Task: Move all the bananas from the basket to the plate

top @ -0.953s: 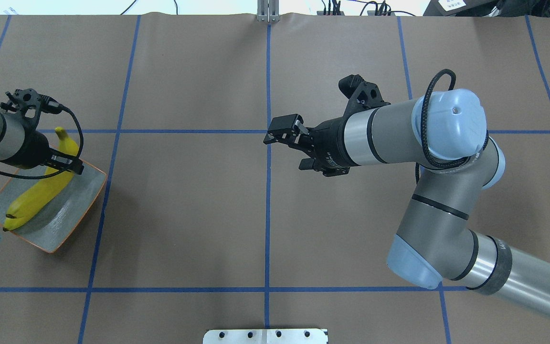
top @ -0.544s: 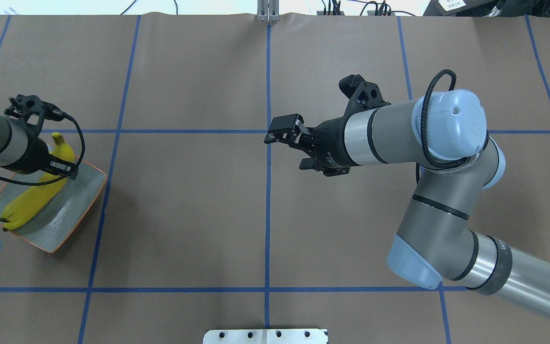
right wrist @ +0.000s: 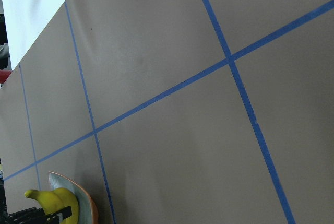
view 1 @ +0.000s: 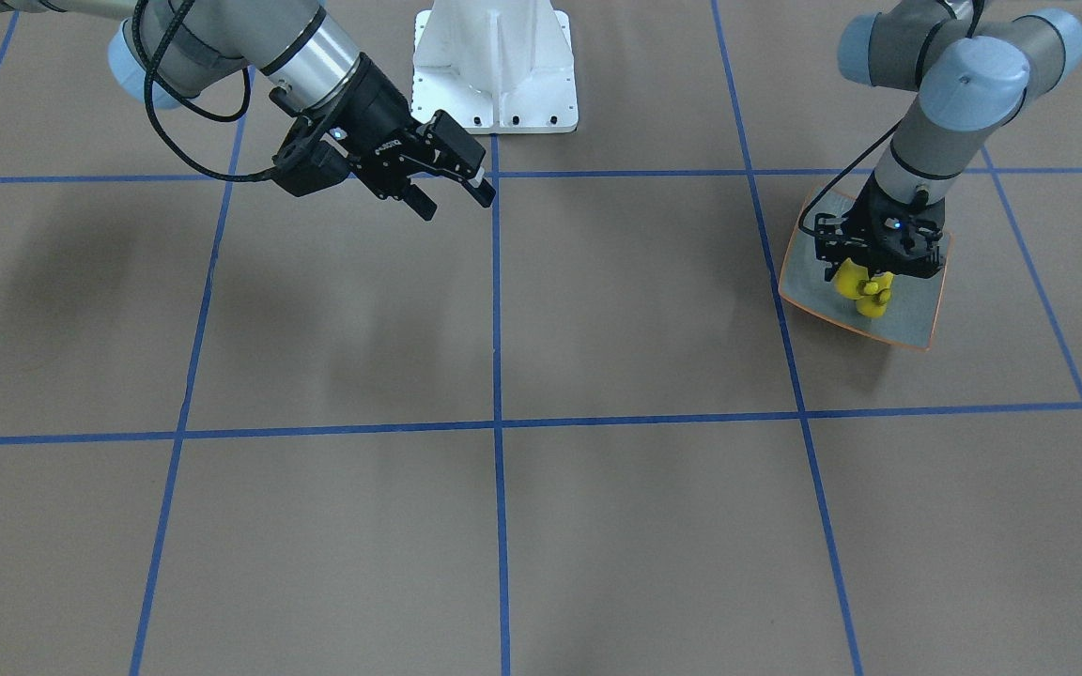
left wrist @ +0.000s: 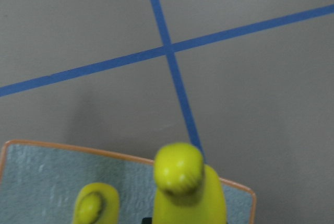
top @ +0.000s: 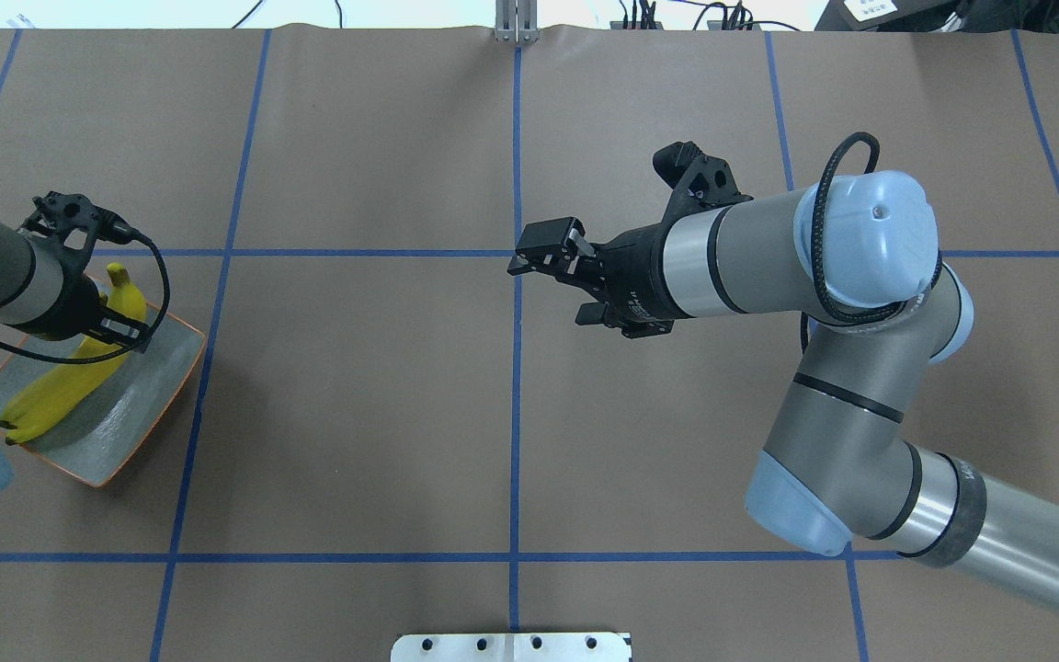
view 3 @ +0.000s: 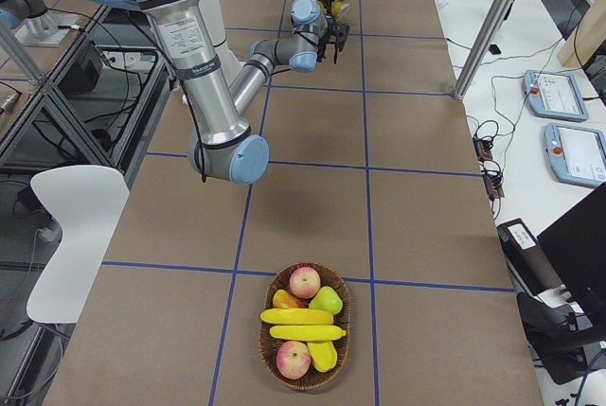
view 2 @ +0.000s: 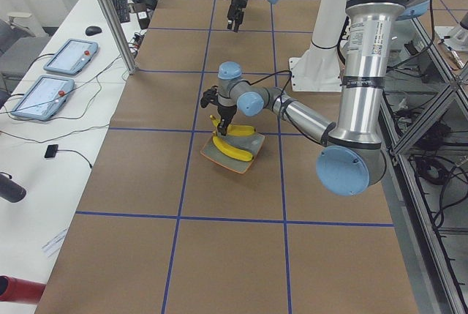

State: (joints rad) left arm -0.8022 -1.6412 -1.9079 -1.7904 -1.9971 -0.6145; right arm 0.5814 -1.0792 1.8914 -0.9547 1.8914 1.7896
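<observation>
Left end effector (view 1: 868, 280), at the right of the front-facing view, points straight down over the grey-blue squarish plate with an orange rim (view 1: 912, 314). It is clenched on a glossy yellow toy banana (view 1: 851, 282), which I hold low so it can settle rather than drop. My right end effector (view 1: 452, 188), upper left there, hangs released and empty above the brown paper-covered worktop (view 1: 597, 526). It is well apart from the plate, which keeps my arms from crossing.

From overhead, the plate sits at the far left edge. The held banana slants across it, one end raised at my fingers and the other apparently down on the dish.

In the left side view, a second banana (view 2: 242, 130) lies in the plate just beside the one I grip.

At the bottom of the right side view, a woven brown basket (view 3: 266, 335) holds two more yellow bananas (view 3: 296, 316) among red apples (view 3: 304, 281) and a green pear (view 3: 327, 300). It is well apart from the plate at the top, so I judge the job about half done.

My left wrist camera shows the held banana's tip at lower centre and the second banana's tip at lower left. The plate's corner is beneath them, and blue tape lines (left wrist: 172, 72) cross above.

My right wrist camera sees mostly worktop, with plate and banana in its lower left corner.
</observation>
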